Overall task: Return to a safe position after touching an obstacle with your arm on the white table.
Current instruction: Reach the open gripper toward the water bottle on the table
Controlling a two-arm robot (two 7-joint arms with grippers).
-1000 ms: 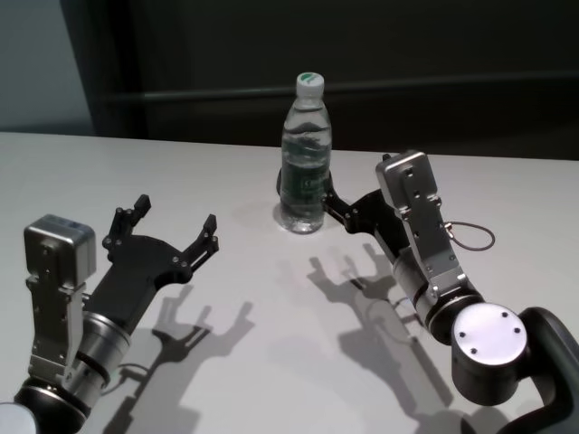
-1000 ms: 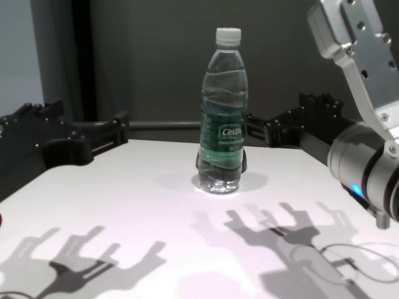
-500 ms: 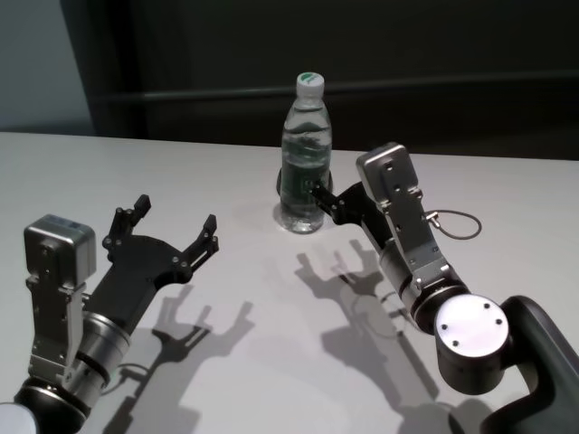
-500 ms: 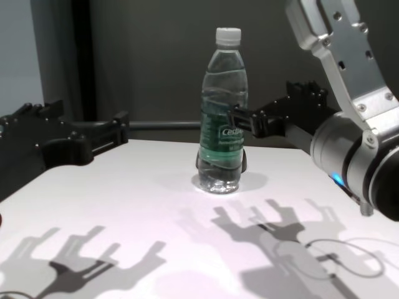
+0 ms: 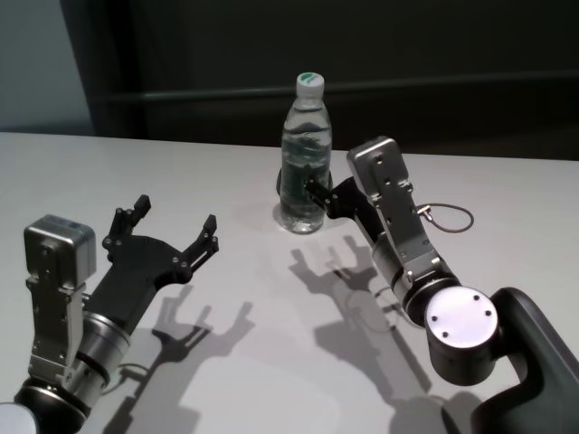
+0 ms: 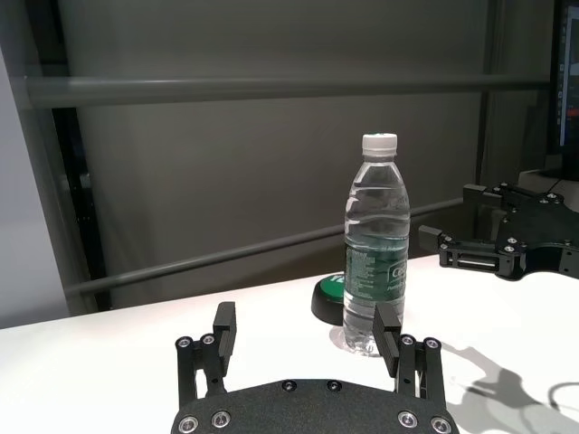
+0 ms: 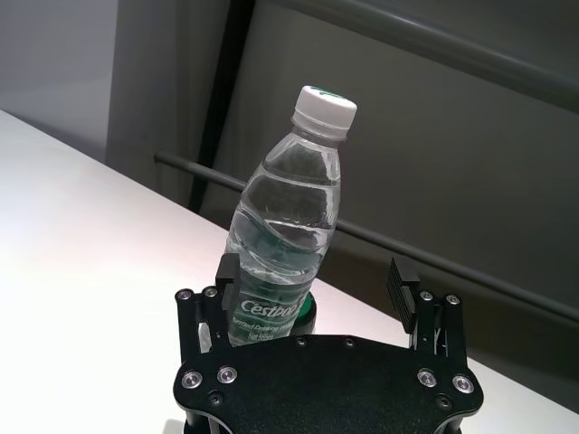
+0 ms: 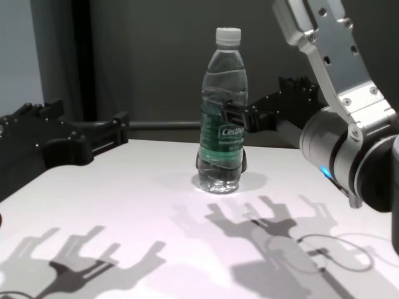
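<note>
The obstacle, a clear water bottle (image 5: 304, 167) with a white cap and dark green label, stands upright on the white table (image 5: 244, 298). My right gripper (image 5: 327, 194) is open just right of it. One fingertip (image 8: 232, 116) overlaps the label; I cannot tell whether it touches. In the right wrist view the bottle (image 7: 288, 244) stands just beyond the open fingers, close to one finger (image 7: 227, 274). My left gripper (image 5: 172, 231) rests open at the near left, well away from the bottle (image 6: 374, 249).
A low dark puck with a green top (image 6: 328, 295) sits right behind the bottle. A thin cable loop (image 5: 449, 218) sticks out from my right arm. Dark wall and rail (image 5: 181, 93) run behind the table's far edge.
My right arm has swung left towards the bottle, bringing its fingertip up to the label. The bottle stays upright in place. The left arm has not moved.
</note>
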